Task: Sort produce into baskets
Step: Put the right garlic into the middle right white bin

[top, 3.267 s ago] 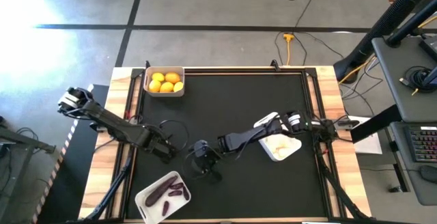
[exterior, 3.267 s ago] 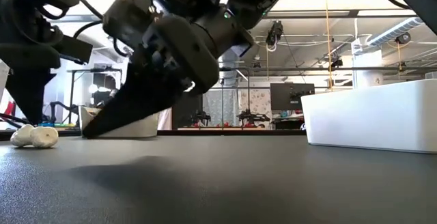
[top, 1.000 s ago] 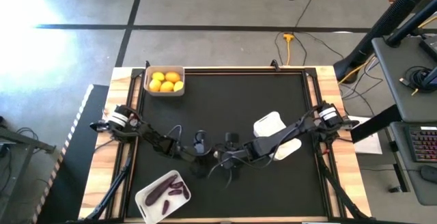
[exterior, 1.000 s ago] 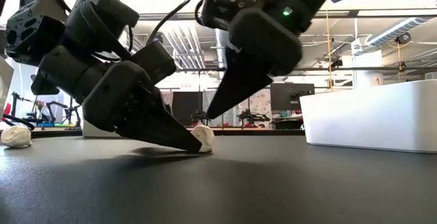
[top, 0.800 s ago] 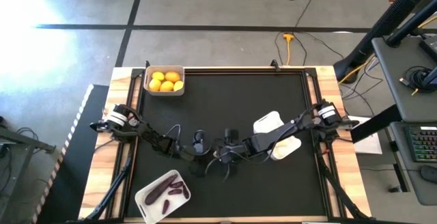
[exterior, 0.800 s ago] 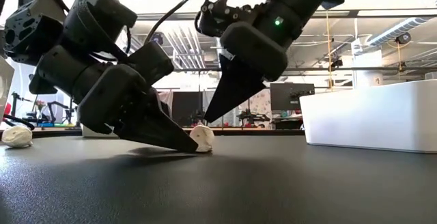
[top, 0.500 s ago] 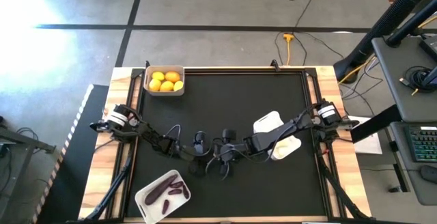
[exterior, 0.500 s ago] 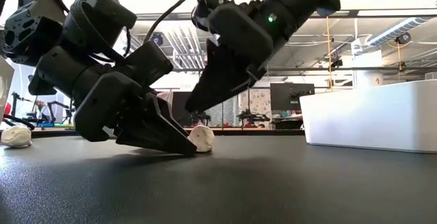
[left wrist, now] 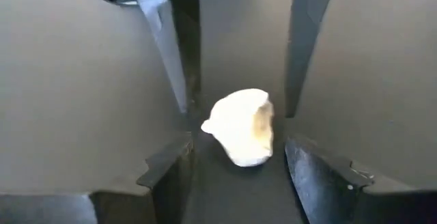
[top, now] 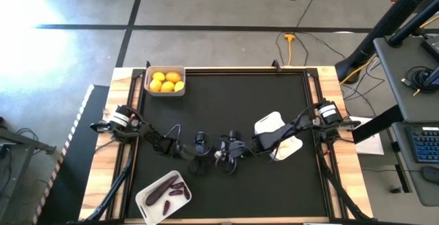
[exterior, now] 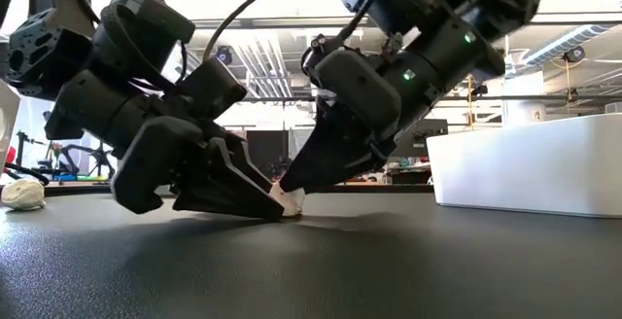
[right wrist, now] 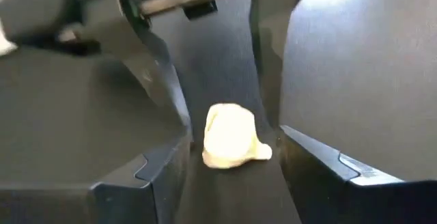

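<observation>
- right gripper has dropped from above the garlic bulb to the mat over the last second; its tips now sit at the bulb, nose to nose with the left gripper
- left gripper has barely moved in that time; low on the mat mid-table, fingers apart, one either side of the bulb in the left wrist view; no visible clamp
- right gripper fingers also apart, bracketing the same bulb in the right wrist view; gaps show on both sides, so not gripping yet
- bulb is still on the mat between the two grippers, same spot as a second ago; not lifted
- judgement: both arms are going for one bulb; looks like the left steadies it while the right takes it, or a contention; the tips could collide or flick the bulb away; cannot tell which arm will grasp
- second garlic bulb lies loose on the mat well off to the side in the low view; untouched
- baskets: citrus basket at the far left corner holds yellow fruits; eggplant basket at the near edge holds purple ones; white basket by the right arm is partly hidden, presumably garlic's target
- status: citrus and eggplant look done; garlic pending
</observation>
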Available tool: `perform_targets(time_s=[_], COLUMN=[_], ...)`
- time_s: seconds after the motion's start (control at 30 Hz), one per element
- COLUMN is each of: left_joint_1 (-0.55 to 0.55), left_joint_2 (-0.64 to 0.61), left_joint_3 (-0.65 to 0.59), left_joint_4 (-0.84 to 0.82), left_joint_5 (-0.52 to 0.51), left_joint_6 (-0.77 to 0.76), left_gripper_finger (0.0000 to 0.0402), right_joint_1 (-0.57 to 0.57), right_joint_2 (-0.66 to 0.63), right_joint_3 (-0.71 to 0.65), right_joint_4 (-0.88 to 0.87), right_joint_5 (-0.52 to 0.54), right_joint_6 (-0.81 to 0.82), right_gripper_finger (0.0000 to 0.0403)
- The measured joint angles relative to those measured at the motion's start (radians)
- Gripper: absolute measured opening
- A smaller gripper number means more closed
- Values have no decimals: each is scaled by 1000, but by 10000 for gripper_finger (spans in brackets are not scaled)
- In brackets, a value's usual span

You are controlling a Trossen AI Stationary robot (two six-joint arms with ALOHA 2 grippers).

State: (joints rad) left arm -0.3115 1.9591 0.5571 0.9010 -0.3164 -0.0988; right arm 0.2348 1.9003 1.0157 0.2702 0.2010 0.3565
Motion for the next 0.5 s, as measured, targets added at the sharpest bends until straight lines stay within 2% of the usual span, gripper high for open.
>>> perform_targets(time_s=[0.17, 0.37, 0.5], left_joint_1=[16, 23, 21], left_joint_2=[2, 17, 20], left_joint_3=[0, 1, -3], left_joint_4=[9, 25, 20], left_joint_5=[-3, 4, 10], left_joint_6=[1, -24, -57], left_gripper_finger=[214, 214, 214], right_joint_1=[0, -1, 1], right_joint_2=[0, 49, 106], right_joint_3=[-39, -3, 59], right_joint_4=[107, 110, 44], right_joint_5=[-3, -20, -13], right_joint_6=[1, -39, -84], right_gripper_finger=[193, 172, 156])
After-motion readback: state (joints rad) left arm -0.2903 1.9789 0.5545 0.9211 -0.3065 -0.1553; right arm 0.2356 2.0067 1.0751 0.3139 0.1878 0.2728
